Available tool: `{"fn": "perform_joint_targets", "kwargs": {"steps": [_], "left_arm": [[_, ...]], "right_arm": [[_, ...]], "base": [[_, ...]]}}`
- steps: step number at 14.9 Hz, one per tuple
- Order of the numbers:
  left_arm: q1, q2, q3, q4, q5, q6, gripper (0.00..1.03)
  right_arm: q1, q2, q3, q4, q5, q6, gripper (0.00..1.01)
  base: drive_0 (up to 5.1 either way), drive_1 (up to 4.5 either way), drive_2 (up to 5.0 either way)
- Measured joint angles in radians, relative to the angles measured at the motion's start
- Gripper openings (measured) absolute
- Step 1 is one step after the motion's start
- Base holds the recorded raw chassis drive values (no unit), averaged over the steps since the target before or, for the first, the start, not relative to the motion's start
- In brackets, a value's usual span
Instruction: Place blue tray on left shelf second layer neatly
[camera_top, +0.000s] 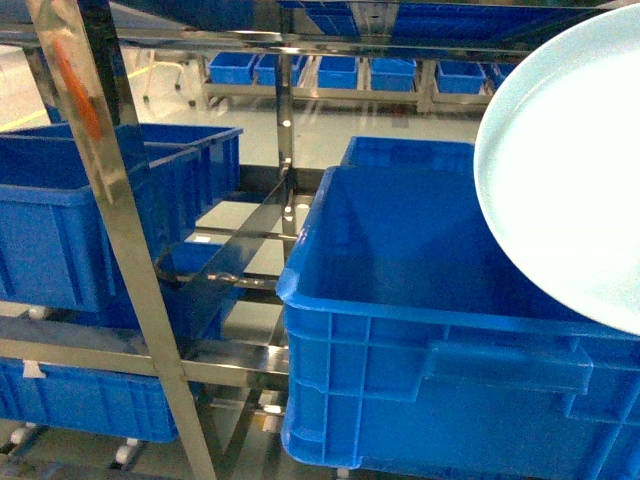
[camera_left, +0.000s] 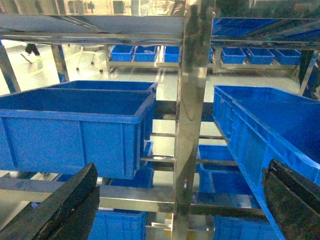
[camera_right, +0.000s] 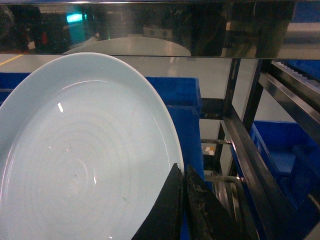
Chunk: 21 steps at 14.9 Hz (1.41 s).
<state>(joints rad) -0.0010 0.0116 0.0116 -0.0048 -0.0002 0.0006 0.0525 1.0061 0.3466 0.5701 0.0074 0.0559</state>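
two grippers on my list. right gripper (camera_right: 181, 200): in my right wrist view its two dark fingers (camera_right: 167, 210) sit pressed close together over the lower rim of the blue tray (camera_right: 85, 150), clamped on that rim. the tray is a pale sky-blue round dish with a raised edge, glossy, tilted with its hollow face toward the wrist camera. in my head view the same blue tray (camera_top: 570, 170) fills the upper right corner, held up in the air above the far right side of a large dark-blue crate (camera_top: 440, 340); the gripper itself is out of that frame, so i cannot read the arm's pose there.

left gripper (camera_left: 180, 210): in my left wrist view its two black fingers (camera_left: 65, 207) stand wide apart at the lower corners, nothing between them. it points level at a steel upright post (camera_left: 192, 115) of the shelving. a dark-blue crate (camera_left: 75, 125) rests on the shelf to the left of the post, another crate (camera_left: 270, 130) to the right.

shelf frame (camera_top: 120, 250): polished steel uprights and rails, with blue crates on several levels and more crates in a row (camera_top: 340, 70) across the floor behind.
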Motion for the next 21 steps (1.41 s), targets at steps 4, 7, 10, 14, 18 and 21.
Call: {"fn": "perform_joint_targets", "kwargs": {"steps": [4,7,10,14,18,21], "left_arm": [[0.001,0.0,0.0,0.001,-0.003,0.0,0.98],[0.0,0.0,0.0,0.001,0.0,0.0,0.98],[0.0,0.0,0.0,0.002,-0.001,0.0,0.98],[0.0,0.0,0.0,0.001,0.0,0.0,0.98],[0.0,0.0,0.0,0.001,0.0,0.0,0.98],[0.0,0.0,0.0,0.001,0.0,0.0,0.98]], "right_arm": [[0.0,0.0,0.0,0.0,-0.003,0.0,0.02],[0.0,0.0,0.0,0.0,-0.002,0.0,0.02],[0.0,-0.001,0.0,0.002,-0.003,0.0,0.02],[0.0,0.001,0.0,-0.003,-0.002,0.0,0.02],[0.0,0.001,0.0,-0.002,-0.003,-0.001,0.02],[-0.002,0.001,0.004,-0.03,-0.019,0.017,0.02]], "base": [[-0.7,-0.67,-0.7],[-0.7,-0.67,-0.7],[-0.7,-0.67,-0.7],[-0.7,-0.67,-0.7],[-0.7,-0.67,-0.7],[-0.7,-0.67,-0.7]]}}
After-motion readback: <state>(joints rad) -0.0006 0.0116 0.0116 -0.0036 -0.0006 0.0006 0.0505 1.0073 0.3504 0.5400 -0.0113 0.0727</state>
